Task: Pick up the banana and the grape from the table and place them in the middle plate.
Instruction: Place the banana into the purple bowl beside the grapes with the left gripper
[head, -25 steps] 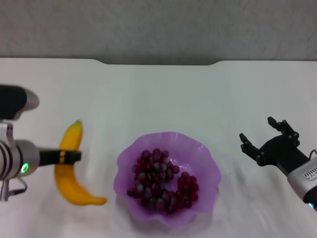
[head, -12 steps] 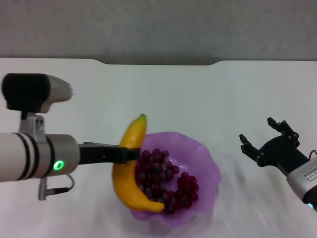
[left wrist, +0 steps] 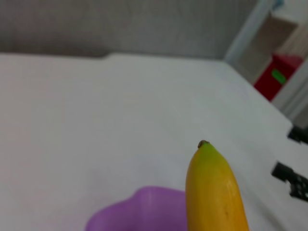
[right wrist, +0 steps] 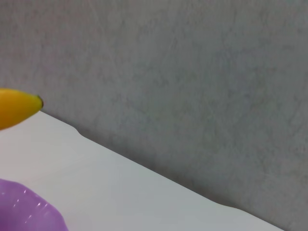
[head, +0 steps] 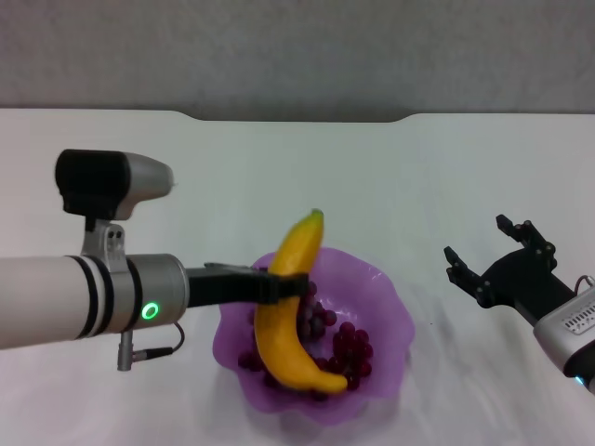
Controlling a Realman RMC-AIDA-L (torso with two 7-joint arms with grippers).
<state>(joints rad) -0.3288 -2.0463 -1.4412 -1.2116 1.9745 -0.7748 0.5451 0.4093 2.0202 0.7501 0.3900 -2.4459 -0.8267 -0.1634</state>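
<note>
My left gripper (head: 284,286) is shut on the yellow banana (head: 296,307) and holds it over the middle plate (head: 386,307), a purple dish with a wavy rim. The banana's green tip points to the far side; it also shows in the left wrist view (left wrist: 214,185) and the right wrist view (right wrist: 17,109). The grape bunch (head: 339,348) lies in the plate, partly hidden behind the banana. My right gripper (head: 493,255) is open and empty, to the right of the plate above the table (head: 372,177).
The plate's rim shows in the left wrist view (left wrist: 139,214) and the right wrist view (right wrist: 29,209). The table's far edge has a notch (head: 297,118). A red box (left wrist: 276,77) stands beyond the table in the left wrist view.
My left arm has carried the banana to the right, from the table's left side to above the plate. The right gripper has stayed almost still.
</note>
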